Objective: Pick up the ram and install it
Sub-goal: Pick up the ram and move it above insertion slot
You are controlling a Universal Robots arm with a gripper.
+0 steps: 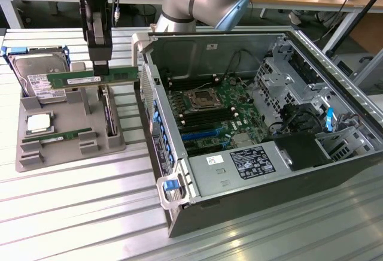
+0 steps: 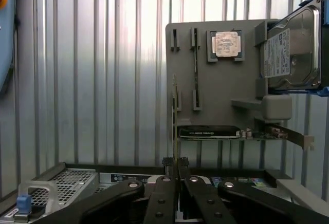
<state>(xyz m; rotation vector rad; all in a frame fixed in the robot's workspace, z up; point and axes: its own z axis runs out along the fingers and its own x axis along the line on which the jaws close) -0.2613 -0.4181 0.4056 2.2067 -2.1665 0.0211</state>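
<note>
Where the ram [image 1: 72, 79] hung, pinched near its middle by the gripper [image 1: 100, 68], it sat clear above the tray [image 1: 72, 117]. Its long axis was level and pointed toward the case [image 1: 152, 129] on the exterior view's right. The motherboard [image 1: 221, 111] lay past that wall, lower than the ram. It was a thin green strip with a white label. 1 spare stick [image 1: 57, 136] lay in the tray.

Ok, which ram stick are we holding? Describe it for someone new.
Find the open case on the exterior view's right, then the grey tray to its left. The ram is the green stick gripped level in the end effector above that tray; the other stick lies down in the tray.
</note>
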